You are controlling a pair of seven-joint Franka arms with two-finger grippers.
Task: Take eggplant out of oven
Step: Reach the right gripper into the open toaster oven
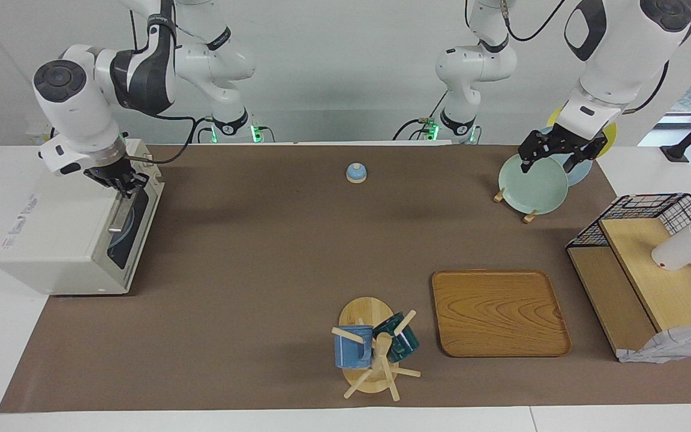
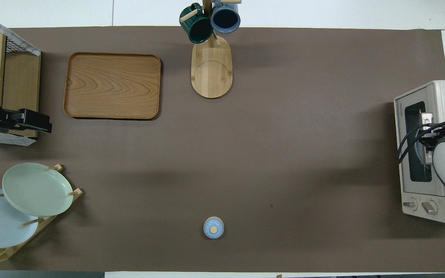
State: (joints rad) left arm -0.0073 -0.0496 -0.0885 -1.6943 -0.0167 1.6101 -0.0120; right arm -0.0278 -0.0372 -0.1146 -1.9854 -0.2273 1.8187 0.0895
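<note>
The right gripper (image 1: 122,182) is down at the front of the oven (image 1: 57,240), right on the silver handle (image 1: 119,217) at the top of the dark glass door (image 1: 125,231). Its fingers look closed around the bar, but the wrist hides part of them, so this is only a guess. The door looks shut or almost shut.

The eggplant cannot be seen. It is probably inside the oven, under the gripper and past the glass.

The job now seems to be opening the door. To do it well, the gripper should hold the bar near its middle and pull out and down in a soft curve, the way the door swings. Pulling straight could drag the whole oven along the table.

The left gripper (image 1: 555,157) waits, with its fingers apart, near the edge of the wooden shelf.
</note>
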